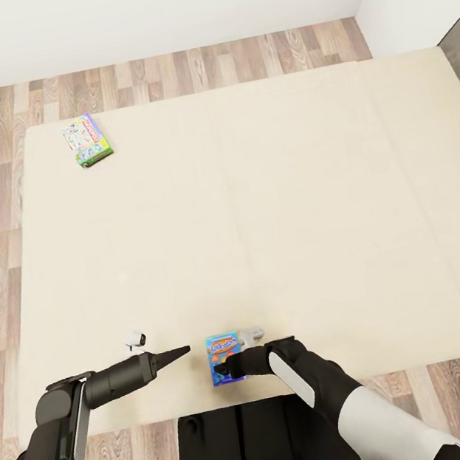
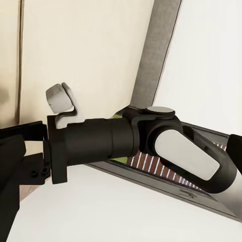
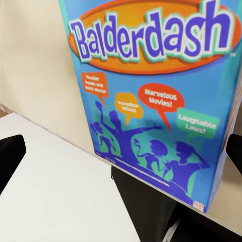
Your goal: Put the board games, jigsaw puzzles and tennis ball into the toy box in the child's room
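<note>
Head view shows the right gripper (image 1: pixel 222 372) straddling the blue Balderdash box (image 1: pixel 223 352) at the bed's (image 1: pixel 292 197) near edge, fingers spread for grasping.

This is a bedroom in a home, a child's by the look of it. A wide bed (image 1: pixel 258 218) with a bare beige mattress stands on a wood-plank floor (image 1: pixel 159 73) against plain white walls (image 1: pixel 148 11). Two colourful board games lie on it: a blue Balderdash box (image 1: pixel 223 351) and a green-edged Monopoly box (image 1: pixel 85 140).
</note>
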{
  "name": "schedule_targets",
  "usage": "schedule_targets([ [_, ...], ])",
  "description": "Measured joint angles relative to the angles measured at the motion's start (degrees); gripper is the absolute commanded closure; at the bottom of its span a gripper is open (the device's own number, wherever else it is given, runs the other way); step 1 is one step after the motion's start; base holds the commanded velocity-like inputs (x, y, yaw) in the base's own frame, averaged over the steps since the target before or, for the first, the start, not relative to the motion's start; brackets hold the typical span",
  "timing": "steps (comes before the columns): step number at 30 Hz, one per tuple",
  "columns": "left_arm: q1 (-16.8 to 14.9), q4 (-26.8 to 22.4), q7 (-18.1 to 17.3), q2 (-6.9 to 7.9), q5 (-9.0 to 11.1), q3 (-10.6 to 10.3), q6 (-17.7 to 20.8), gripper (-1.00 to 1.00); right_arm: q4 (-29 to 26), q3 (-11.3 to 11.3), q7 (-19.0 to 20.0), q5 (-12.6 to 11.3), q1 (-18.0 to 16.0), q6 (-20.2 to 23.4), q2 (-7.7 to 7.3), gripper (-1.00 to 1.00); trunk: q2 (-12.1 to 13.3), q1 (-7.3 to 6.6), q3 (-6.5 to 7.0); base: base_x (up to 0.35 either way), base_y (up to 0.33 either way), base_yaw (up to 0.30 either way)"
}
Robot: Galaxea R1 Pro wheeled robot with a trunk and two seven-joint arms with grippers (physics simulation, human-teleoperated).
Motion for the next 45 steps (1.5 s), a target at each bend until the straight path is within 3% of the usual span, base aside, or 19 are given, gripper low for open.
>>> schedule_targets([
  [45, 0.0, 0.0, 0.0, 0.02, -0.1, 0.1, 0.0, -1.00, -0.9, -0.7, 0.6, 0.2, 0.0, -0.4, 0.00, -1.00, 0.0, 0.00, 0.00, 0.000, 0.017, 0.000],
])
